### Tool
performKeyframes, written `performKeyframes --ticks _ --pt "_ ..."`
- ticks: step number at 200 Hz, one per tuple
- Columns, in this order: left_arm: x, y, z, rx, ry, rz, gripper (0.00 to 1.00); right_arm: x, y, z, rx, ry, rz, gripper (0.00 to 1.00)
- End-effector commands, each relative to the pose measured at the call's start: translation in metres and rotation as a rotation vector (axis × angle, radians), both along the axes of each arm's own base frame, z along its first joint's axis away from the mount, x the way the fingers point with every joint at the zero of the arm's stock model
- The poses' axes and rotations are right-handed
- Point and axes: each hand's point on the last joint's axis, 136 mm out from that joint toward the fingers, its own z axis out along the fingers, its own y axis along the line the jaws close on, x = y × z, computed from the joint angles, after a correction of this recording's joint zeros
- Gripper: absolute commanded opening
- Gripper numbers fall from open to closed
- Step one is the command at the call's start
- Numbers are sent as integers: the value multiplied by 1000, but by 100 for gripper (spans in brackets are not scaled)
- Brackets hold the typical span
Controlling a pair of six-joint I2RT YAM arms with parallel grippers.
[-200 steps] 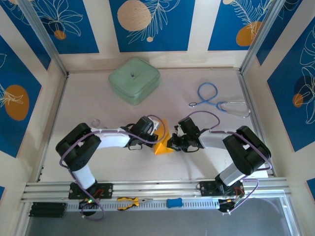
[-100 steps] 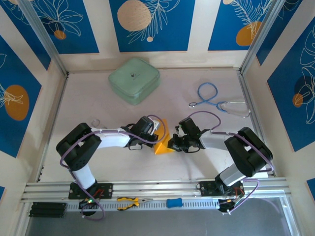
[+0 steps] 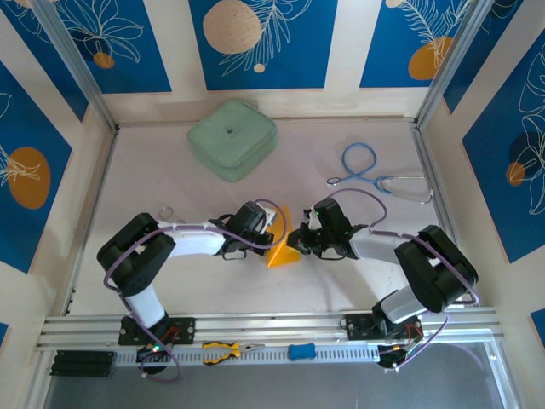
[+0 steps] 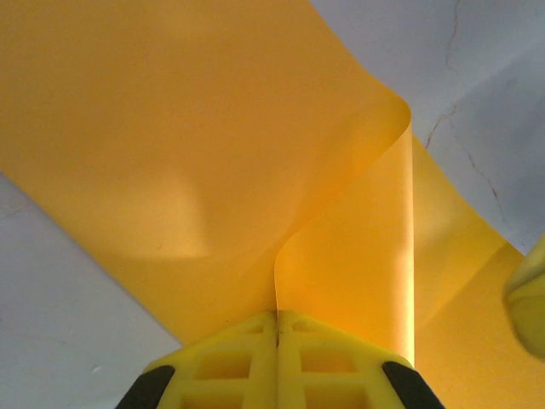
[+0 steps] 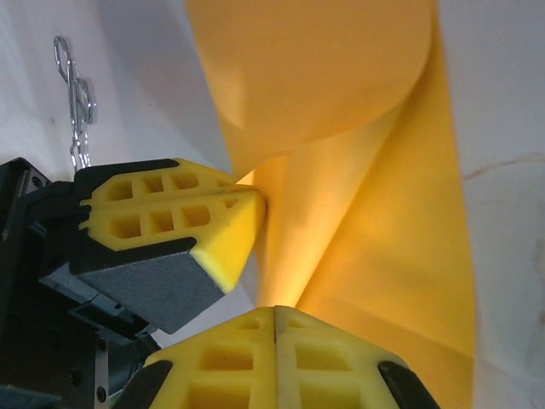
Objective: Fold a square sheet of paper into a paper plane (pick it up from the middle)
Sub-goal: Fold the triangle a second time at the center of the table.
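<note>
From above, the two arms meet near the middle of the table [image 3: 153,170], with the square sheet of paper [image 3: 281,254] between them. It is partly lifted, one flap standing up off the surface. The left gripper [image 3: 272,239] reaches it from the left and the right gripper [image 3: 298,243] from the right, their tips just beside each other at the sheet. Compared with a second ago, the right wrist has moved slightly toward the far side and its elbow has swung outward to the right. The left arm and the sheet sit about where they were. A mint-green case [image 3: 232,139] lies well apart at the back left, a blue stethoscope [image 3: 375,175] at the back right, and yellow-handled pliers [image 3: 223,349] on the near rail.

At the left wrist, the left gripper [image 4: 277,319] has its yellow fingers pressed fully together, with a fold of the sheet [image 4: 196,153] pinched in the seam. The paper curls up from there in a soft, uncreased loop over the pale table [image 4: 68,341].

At the right wrist, the right gripper [image 5: 275,317] is likewise closed tight, but empty and just above the sheet [image 5: 341,85], which bends upward and rolls over at the top. The left gripper [image 5: 251,200] sits just beside it, clamped on the paper's left edge. A small metal chain [image 5: 77,102] lies on the table beyond.
</note>
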Motion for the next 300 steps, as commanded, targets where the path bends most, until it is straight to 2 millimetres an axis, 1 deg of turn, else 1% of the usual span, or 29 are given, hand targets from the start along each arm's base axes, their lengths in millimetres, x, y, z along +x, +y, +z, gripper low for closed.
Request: performKeyframes --ticks 1,23,57,95,146,176,196,220,242,272,300 --pt "0 8 -10 23 26 17 0 3 21 8 53 0 41 3" --pt "0 8 -10 21 28 17 0 5 27 3 58 12 48 3" --pt "0 8 -9 19 28 16 0 7 34 1 72 17 62 3" --pt "0 8 -9 14 29 14 0 6 34 -6 64 34 61 3" --pt "-2 6 -7 6 33 8 0 7 36 -7 71 33 63 3" --pt "-2 4 -6 -6 38 -2 0 5 33 -14 57 48 61 3" --pt "-3 4 -6 -5 39 -4 0 3 27 -21 28 70 52 3" --pt "-4 3 -5 -9 41 -8 0 -5 20 -32 1 98 47 4" --pt "-4 3 -4 -10 42 -11 0 -8 14 -38 -11 112 36 3" --pt "-5 4 -6 -5 47 -13 0 -9 9 -43 -31 130 23 3" --pt "-5 5 -8 2 48 -11 0 -9 10 -42 -27 129 27 4"
